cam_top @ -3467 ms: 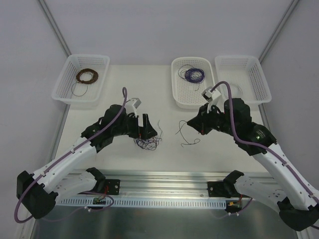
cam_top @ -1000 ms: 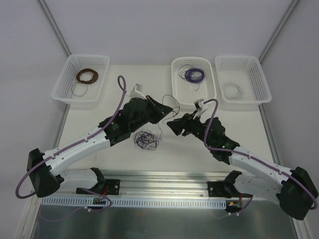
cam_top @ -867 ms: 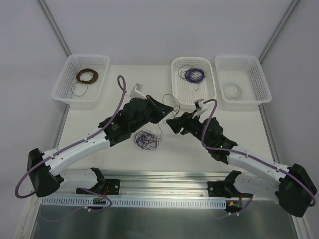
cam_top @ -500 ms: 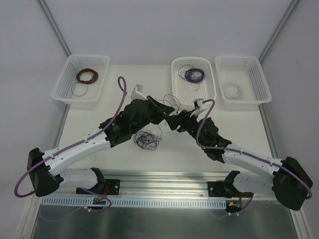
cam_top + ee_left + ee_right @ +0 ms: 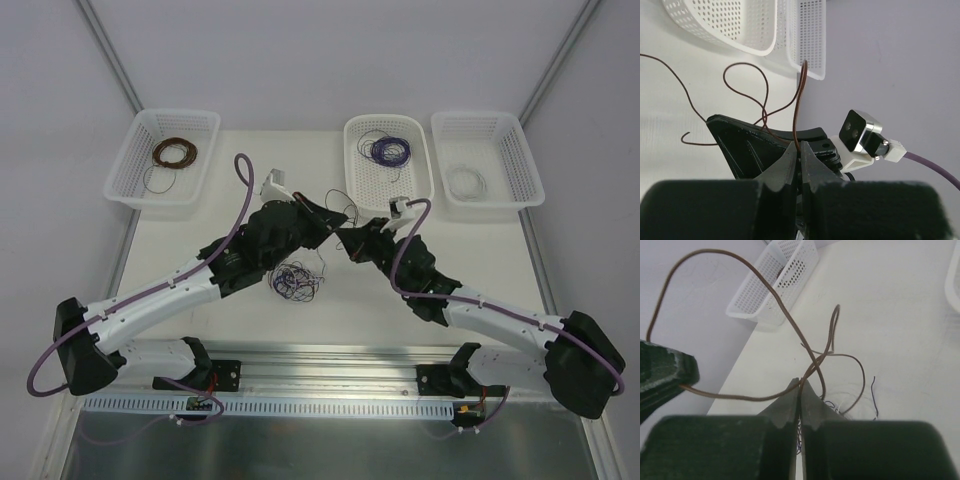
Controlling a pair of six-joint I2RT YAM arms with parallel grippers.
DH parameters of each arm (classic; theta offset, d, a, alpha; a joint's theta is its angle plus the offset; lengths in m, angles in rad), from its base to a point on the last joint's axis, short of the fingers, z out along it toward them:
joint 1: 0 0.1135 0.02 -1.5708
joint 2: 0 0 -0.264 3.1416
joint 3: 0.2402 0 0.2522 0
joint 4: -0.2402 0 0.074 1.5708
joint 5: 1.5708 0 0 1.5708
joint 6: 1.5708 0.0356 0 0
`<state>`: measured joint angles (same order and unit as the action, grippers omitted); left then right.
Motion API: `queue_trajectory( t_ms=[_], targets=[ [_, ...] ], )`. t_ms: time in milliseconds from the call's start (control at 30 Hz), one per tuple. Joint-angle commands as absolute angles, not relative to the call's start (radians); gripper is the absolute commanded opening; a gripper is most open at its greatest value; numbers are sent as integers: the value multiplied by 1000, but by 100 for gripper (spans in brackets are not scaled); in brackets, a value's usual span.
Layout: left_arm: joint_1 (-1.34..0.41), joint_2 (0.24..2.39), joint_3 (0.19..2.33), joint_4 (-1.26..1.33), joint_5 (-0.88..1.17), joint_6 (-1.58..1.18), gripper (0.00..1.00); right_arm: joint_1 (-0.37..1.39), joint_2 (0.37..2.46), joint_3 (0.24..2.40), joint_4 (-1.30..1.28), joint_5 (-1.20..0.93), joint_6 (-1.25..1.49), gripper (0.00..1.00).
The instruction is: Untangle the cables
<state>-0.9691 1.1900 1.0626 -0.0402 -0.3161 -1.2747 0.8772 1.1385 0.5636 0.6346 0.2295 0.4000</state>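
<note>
A small knot of purple and dark cables (image 5: 295, 280) lies on the table below both grippers. One brown cable (image 5: 347, 212) is lifted off it and loops in the air. My left gripper (image 5: 328, 228) is shut on this brown cable (image 5: 799, 100), which stands up out of the fingertips in the left wrist view. My right gripper (image 5: 346, 240) meets it tip to tip and is shut on the same brown cable (image 5: 831, 330) close by. In the right wrist view part of the knot (image 5: 836, 407) shows beneath the fingers.
Three white baskets stand along the back: the left basket (image 5: 140, 125) with a brown coil, the middle basket (image 5: 352, 185) with a purple coil, the right basket (image 5: 522, 150) with a white coil. Both arms cross the table's middle.
My right gripper has moved left up to the left gripper and has shut on the brown cable. The left gripper has risen and shut on that cable.
</note>
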Motion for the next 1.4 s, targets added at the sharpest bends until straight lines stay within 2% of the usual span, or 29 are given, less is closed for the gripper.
queue_trajectory(
  t_ms=[0,233,400,600,700,733,833,1000,1033,1133,1233,1267,1367],
  targets=[
    [-974,1135,1106,-3,-396,-1184,0,881,1095,534,605,270,403,1],
    [-882,1091,1201,-64,-416,-980,0,832,982,430,422,261,405,1],
    [-724,1091,1232,-156,-272,-956,0,810,931,429,299,256,368,1],
    [-580,1074,1294,-261,-193,-856,0,750,905,436,184,222,348,1],
    [-549,1080,1324,-293,-181,-819,0,742,902,487,119,178,310,22],
    [-537,1083,1339,-302,-172,-792,0,742,902,509,89,169,299,33],
    [-520,1097,1367,-318,-175,-755,0,744,917,621,-72,137,238,51],
    [-474,1134,1422,-333,-179,-667,0,744,916,742,-254,66,146,69],
    [-459,1143,1445,-337,-178,-640,0,744,914,771,-273,52,135,78],
    [-385,1195,1497,-351,-166,-585,0,744,900,804,-339,9,95,91],
    [-295,1239,1557,-360,-149,-534,0,744,878,839,-400,9,57,100],
    [-273,1253,1572,-362,-144,-522,0,744,871,853,-414,-23,45,97],
    [-183,1307,1632,-362,-129,-482,0,744,859,883,-460,-34,6,97]
  ],
)
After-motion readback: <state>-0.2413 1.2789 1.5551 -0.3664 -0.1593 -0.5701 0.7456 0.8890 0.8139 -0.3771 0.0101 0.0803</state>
